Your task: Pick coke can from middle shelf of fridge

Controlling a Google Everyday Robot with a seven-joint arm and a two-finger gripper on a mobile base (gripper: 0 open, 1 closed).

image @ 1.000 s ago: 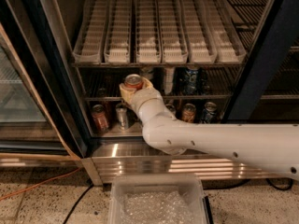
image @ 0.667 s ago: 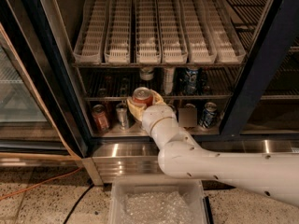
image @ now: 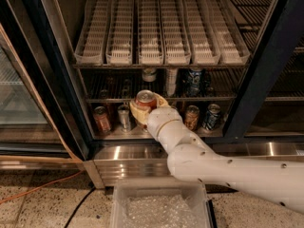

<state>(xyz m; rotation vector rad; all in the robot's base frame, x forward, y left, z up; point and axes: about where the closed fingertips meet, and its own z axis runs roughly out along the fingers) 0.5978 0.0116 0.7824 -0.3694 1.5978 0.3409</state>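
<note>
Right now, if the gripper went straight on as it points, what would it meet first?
Probably the dark wire middle shelf's front rail, just behind the gripper holding the red coke can; depth unclear.

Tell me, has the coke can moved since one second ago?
Yes. Held in the gripper, the coke can has come forward and slightly right, from above the front rail of the middle shelf to in front of it.

end effector (image: 147, 107): left of centre of frame, short cream-tan fingers (image: 137, 113), rounded edges | wrist (image: 164, 126): white, barrel-shaped, thin tan ring seam around it | arm (image: 237, 177): glossy white shell, thick rounded links, bulbous joint mid-frame, broadening toward lower right of frame | markings: small dark screw holes dotted along shell
</note>
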